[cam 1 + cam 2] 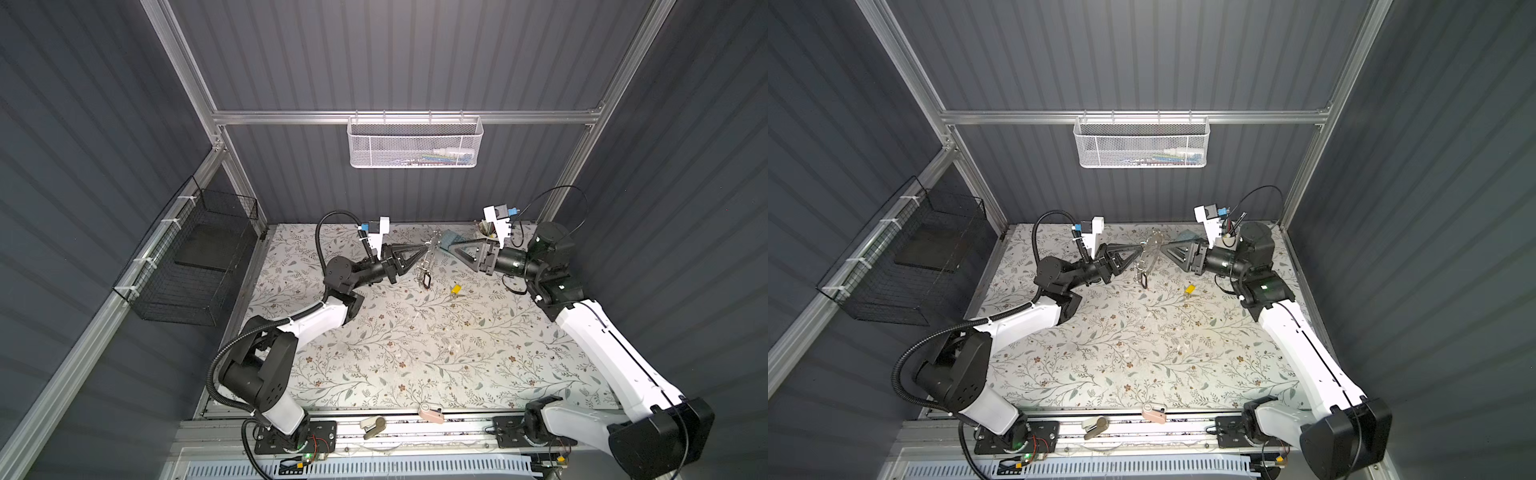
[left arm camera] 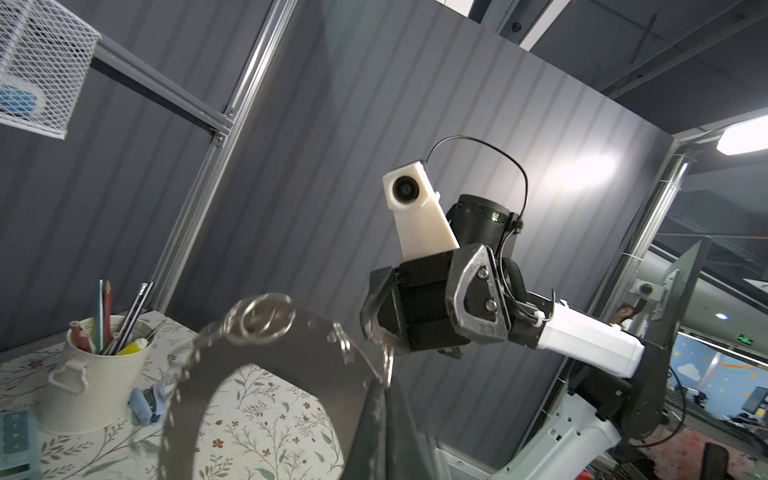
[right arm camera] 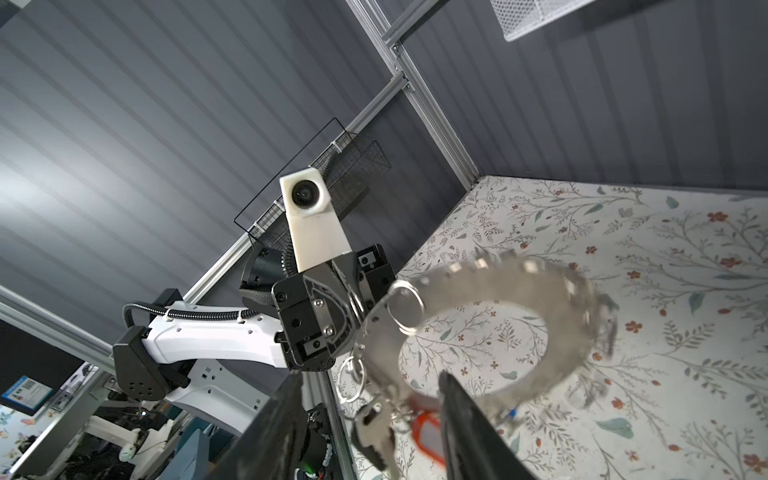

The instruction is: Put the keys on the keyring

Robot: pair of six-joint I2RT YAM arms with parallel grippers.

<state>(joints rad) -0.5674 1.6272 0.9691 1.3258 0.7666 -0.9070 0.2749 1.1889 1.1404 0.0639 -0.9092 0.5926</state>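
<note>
Pink gadget point(image 1: 430, 412) and stapler point(image 1: 372, 428) lie at the front rail point(image 1: 457, 432). Farther in, a yellow-tagged key point(image 1: 456, 289) rests on the tabletop point(image 1: 415, 357) below the right end effector point(image 1: 454, 250), whose jaws stand apart, empty, just beside the keyring point(image 1: 434, 245). Left end effector point(image 1: 424, 250) clamps its rim, holding it upright aloft; a red-tagged key point(image 3: 424, 436) dangles beneath it.

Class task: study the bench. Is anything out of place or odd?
Yes. A stapler lies off the floral mat on the front rail, and a pink device straddles the mat's front edge. A yellow-tagged key lies loose, not on the keyring.
</note>
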